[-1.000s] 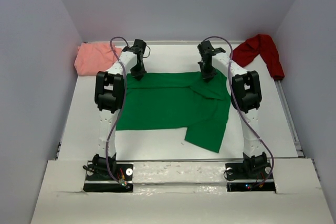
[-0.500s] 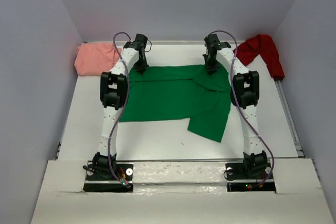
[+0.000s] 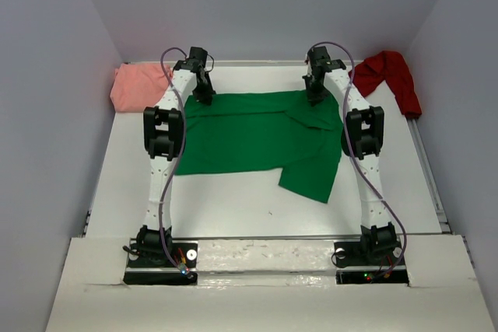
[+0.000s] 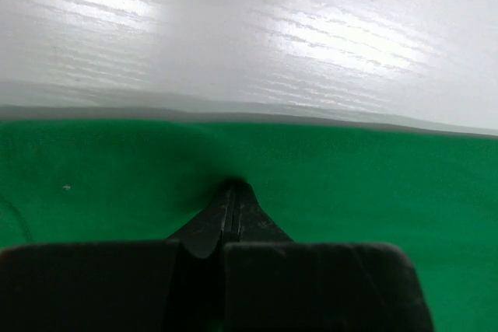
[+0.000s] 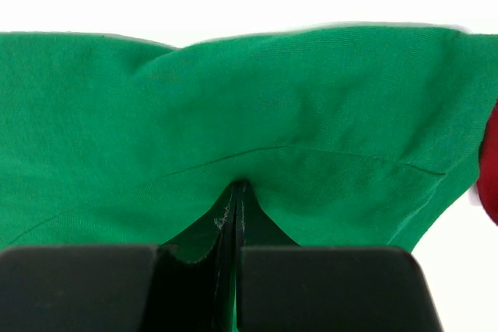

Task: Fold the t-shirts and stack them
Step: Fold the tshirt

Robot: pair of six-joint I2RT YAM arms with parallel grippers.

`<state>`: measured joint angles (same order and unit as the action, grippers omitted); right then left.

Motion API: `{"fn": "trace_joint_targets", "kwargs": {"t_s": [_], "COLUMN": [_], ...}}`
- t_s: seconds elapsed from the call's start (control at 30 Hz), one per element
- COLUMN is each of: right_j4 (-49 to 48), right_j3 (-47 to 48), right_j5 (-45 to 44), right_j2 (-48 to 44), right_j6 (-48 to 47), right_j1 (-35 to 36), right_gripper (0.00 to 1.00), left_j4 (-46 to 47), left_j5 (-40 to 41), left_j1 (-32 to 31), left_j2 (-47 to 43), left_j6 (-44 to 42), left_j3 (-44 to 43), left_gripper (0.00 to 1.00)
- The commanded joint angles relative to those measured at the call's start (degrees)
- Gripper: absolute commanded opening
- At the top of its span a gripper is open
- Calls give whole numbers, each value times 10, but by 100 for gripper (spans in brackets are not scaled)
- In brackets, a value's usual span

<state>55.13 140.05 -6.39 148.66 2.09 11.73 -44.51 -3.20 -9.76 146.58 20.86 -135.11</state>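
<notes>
The left pincer (image 3: 205, 97) and right pincer (image 3: 313, 97) pinch the top corners of the green shirt (image 3: 241, 138), soft and floppy.

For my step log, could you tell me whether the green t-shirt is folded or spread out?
Partly folded: the green t-shirt lies flat across the table, with its far side folded over along its whole length.

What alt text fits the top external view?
From above, the left gripper and right gripper pinch the far edge of a green t-shirt partly folded on a white table. A salmon-pink t-shirt lies folded at the far left corner, a dark red t-shirt at the far right.
</notes>
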Motion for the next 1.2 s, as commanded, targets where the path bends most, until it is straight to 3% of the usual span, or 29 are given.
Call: {"fn": "trace_joint_targets", "kwargs": {"t_s": [0.0,0.33,0.53,0.7,0.73,0.77,0.83,0.87,0.9,0.93,0.97,1.0,1.03,1.07,1.17], "right_j4": [-10,-100,-101,-72,-58,-51,-38,-33,-41,-51,-69,-71,-71,-68,-59], "right_j3": [8,-74,-81,-75,-80,-95,-175,-214,-321,-322,-427,-475,-515,-587,-664], "right_j5": [13,-1,-46,-68,-66,-58,-31,-7,5,11,9,-3,-12,-27,-61], "right_j2": [31,-58,-180,-318,-366,-394,-473,-500,-561,-562,-621,-649,-672,-714,-765], "right_j6": [-33,-64,-77,-77,-53,-33,7,51,67,79,88,109,119,128,161], "right_j1": [-9,-9,9,28,28,28,28,28,36,37,43,43,43,43,48], "right_gripper": [0,0,0,0,0,0,0,4,14,14,31,35,46,49,54], "left_j4": [10,74,146,138,142,146,136,110,99,94,82,80,85,93,122], "left_j5": [-15,7,67,135,143,143,119,128,136,135,133,133,127,120,83], "left_j1": [11,-2,-40,-77,-91,-97,-102,-101,-103,-102,-102,-101,-102,-101,-102], "left_j2": [25,-52,-204,-360,-412,-438,-481,-519,-539,-559,-593,-611,-628,-657,-704], "left_j6": [-24,-44,-57,-70,-70,-71,-53,-46,-29,-25,-24,-20,-12,-2,39], "left_j3": [-8,47,111,83,87,101,160,217,259,301,342,425,467,508,638], "left_gripper": [0,0,0,6,8,21,35,39,40,41,41,42,42,42,43]}}
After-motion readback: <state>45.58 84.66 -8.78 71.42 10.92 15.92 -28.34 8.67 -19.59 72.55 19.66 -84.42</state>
